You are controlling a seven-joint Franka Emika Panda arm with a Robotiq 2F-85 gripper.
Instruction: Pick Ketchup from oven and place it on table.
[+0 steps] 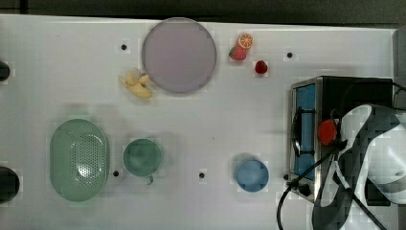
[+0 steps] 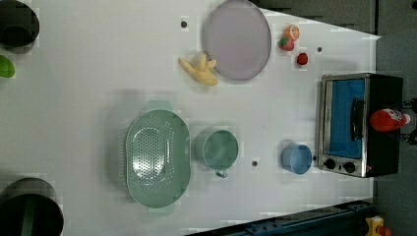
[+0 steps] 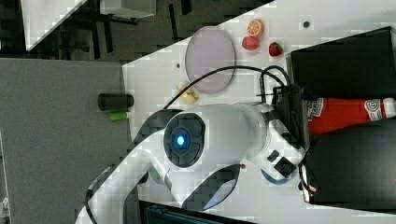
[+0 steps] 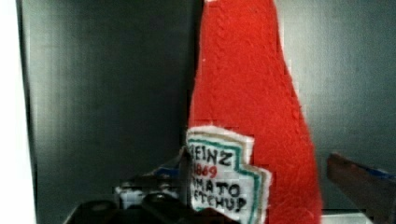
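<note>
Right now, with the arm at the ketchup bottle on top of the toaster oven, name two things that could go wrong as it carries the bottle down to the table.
1. The ketchup bottle lies on its side on the black top of the toaster oven, near its front edge; a nudge could tip it off.
2. The blue cup sits on the table just in front of the oven, so a bottle brought straight down might knock it.

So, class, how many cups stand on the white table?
2: a green cup beside the green strainer, and a blue cup just in front of the oven. None seems hidden.
</note>
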